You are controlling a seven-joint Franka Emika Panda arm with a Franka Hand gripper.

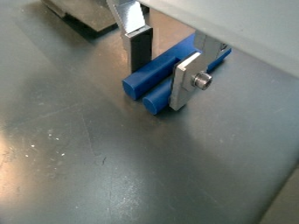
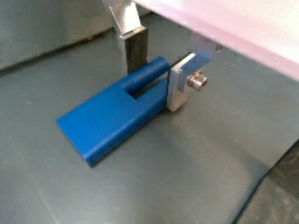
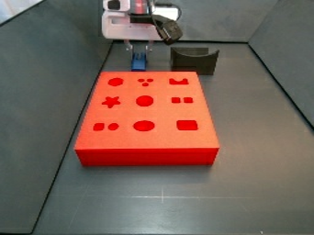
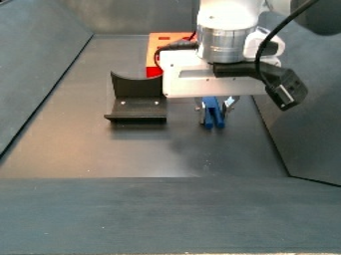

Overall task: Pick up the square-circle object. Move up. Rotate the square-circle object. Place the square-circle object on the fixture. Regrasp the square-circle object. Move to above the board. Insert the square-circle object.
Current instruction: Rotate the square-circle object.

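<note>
Gripper (image 2: pixel 160 77): I see its 2 fingers straddling the piece, near its sides; contact unclear.
Square-circle object (image 2: pixel 111 118): lies flat on floor, long axis running out from between fingers.

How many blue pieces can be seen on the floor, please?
1. The square-circle object lies on the grey floor behind the board, to one side of the fixture. The gripper is around it, fingers on both sides. Others may be hidden behind the arm.

the gripper (image 2: pixel 162 72) has flat silver plate fingers (image 2: pixel 183 83) with dark pads; one plate carries a round silver screw (image 2: pixel 200 81). in both side views its body (image 4: pixel 213 82) is white, with a black camera block (image 4: pixel 281 88) on the wrist, low over the worktop.
</note>
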